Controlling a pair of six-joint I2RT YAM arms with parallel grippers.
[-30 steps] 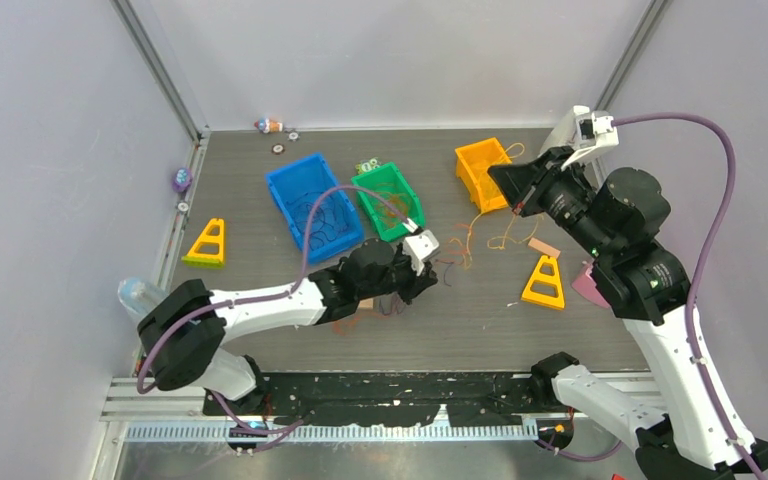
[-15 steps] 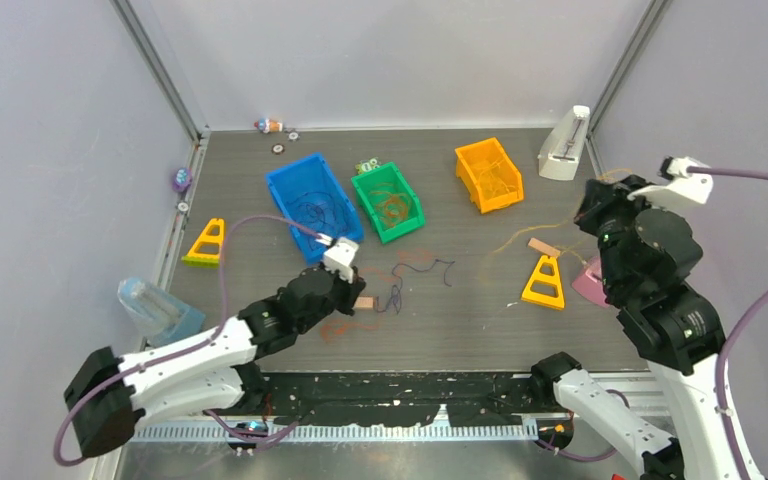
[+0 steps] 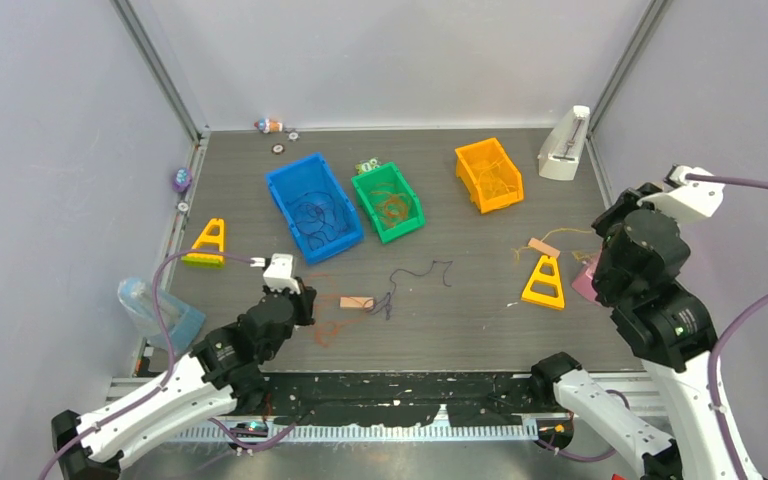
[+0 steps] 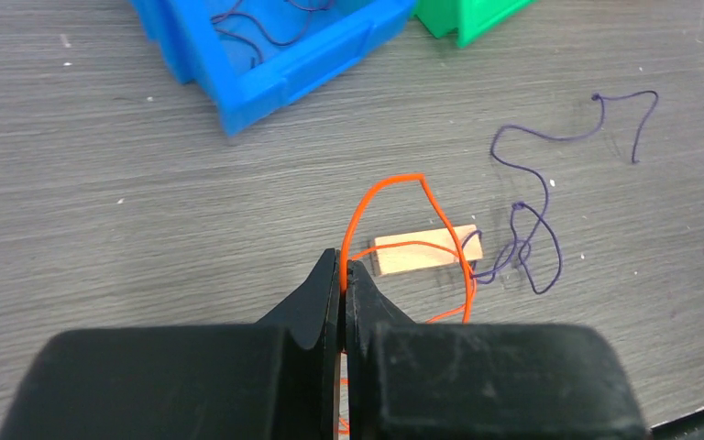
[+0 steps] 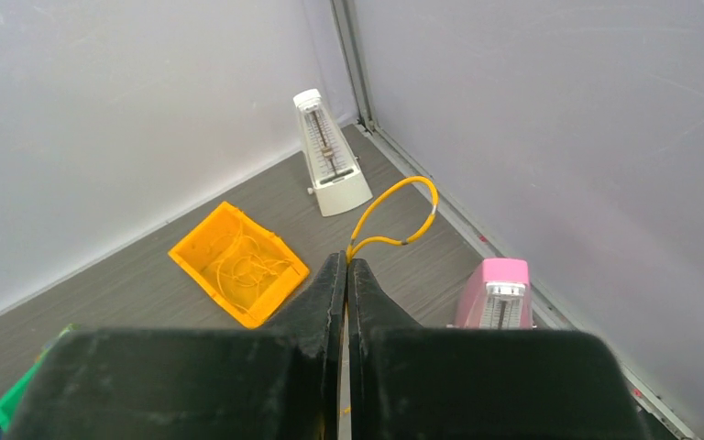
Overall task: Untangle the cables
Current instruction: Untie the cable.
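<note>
My left gripper (image 4: pixel 344 266) is shut on a thin orange cable (image 4: pixel 394 183), which loops up from the jaws and over a small wooden block (image 4: pixel 426 250). A dark purple cable (image 4: pixel 536 151) lies tangled against that loop beside the block; from above it lies mid-table (image 3: pixel 420 272). At the right side my right gripper (image 5: pixel 346 261) is raised and shut on a yellow cable (image 5: pixel 403 188) that arches out past the fingertips. More cable strands lie inside the blue bin (image 3: pixel 282 215), the green bin (image 3: pixel 365 205) and the orange bin (image 3: pixel 470 178).
A white metronome (image 3: pixel 563 145) stands at the far right corner and a pink one (image 5: pixel 495 293) beside the right wall. Yellow triangular stands sit at the right (image 3: pixel 543 283) and left (image 3: pixel 207 243). A clear plastic object (image 3: pixel 150 305) lies near the left edge.
The left arm has drawn back toward the near left, its gripper now shut on the orange cable. The right arm swung from the orange bin to the right wall with the yellow cable.
</note>
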